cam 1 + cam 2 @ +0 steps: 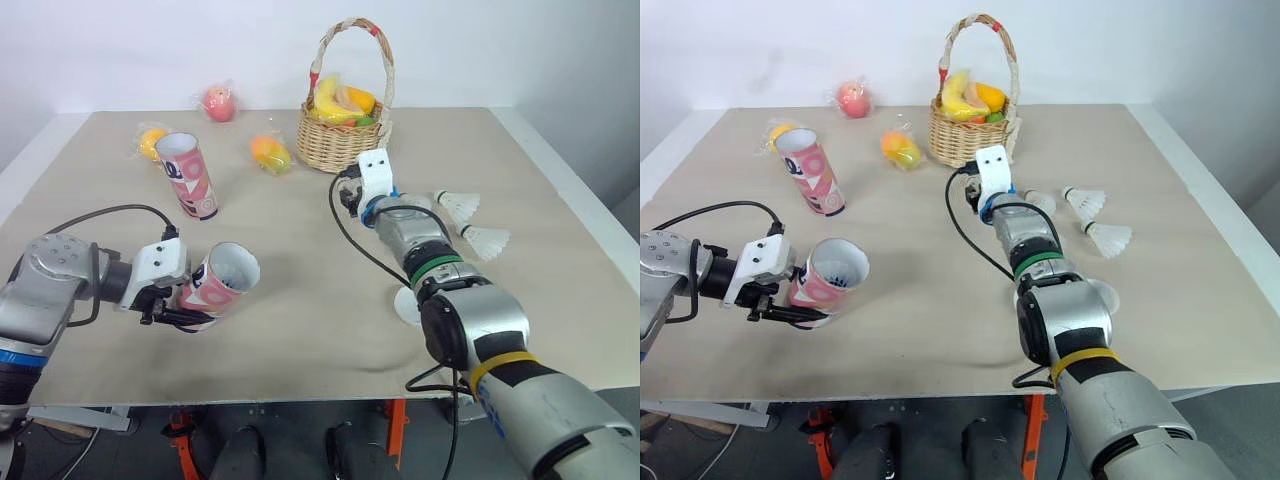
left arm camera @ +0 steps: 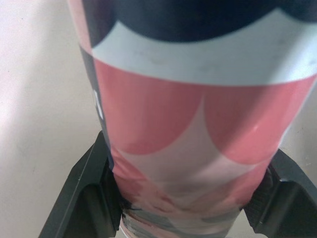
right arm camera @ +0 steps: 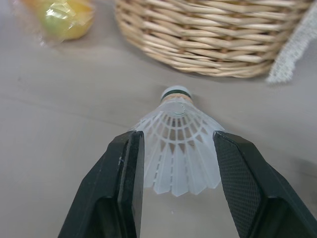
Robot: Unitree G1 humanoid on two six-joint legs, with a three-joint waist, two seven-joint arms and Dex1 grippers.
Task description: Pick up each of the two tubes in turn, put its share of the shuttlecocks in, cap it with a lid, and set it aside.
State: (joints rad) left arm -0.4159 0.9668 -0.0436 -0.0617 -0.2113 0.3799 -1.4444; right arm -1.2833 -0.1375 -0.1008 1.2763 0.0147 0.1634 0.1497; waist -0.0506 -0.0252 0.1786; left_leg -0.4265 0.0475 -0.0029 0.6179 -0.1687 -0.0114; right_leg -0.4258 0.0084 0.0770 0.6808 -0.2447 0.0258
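Early stage | left hand (image 1: 168, 298) gripped a tube (image 1: 222, 278), lower left, uncapped | right hand (image 3: 178, 139) open astride a shuttlecock (image 3: 176, 156), not yet gripped | second tube (image 1: 188, 175) upper left, untouched, both lids still to go

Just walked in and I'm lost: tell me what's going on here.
The left gripper holds a patterned tube tilted over the table, mouth open. The right gripper, fingers open, straddles a shuttlecock lying by the basket, not yet lifted. Three more shuttlecocks lie nearby, and the second tube stands uncapped farther back.
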